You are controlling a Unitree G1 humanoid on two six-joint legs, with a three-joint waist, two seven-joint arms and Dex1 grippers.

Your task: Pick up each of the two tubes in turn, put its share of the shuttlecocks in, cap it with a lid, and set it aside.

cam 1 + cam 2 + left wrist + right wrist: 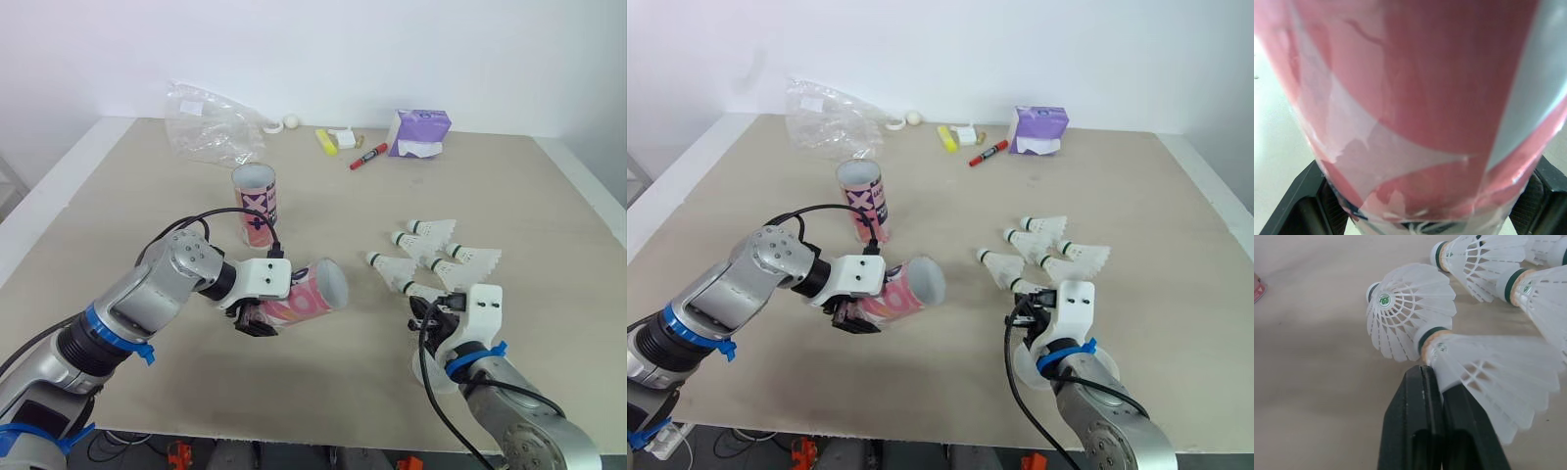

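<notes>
At near left, clamped in the left gripper [257, 319], tilted pink tube [315, 291], mouth facing right. At near right, right gripper [1434, 379] pinched narrow, touching nearest shuttlecock [1484, 364].

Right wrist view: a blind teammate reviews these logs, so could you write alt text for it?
The right hand, its two black fingers pressed together, has its tips at the feathers of the nearest shuttlecock, which lies on a beige table. More white shuttlecocks lie just beyond it.
</notes>
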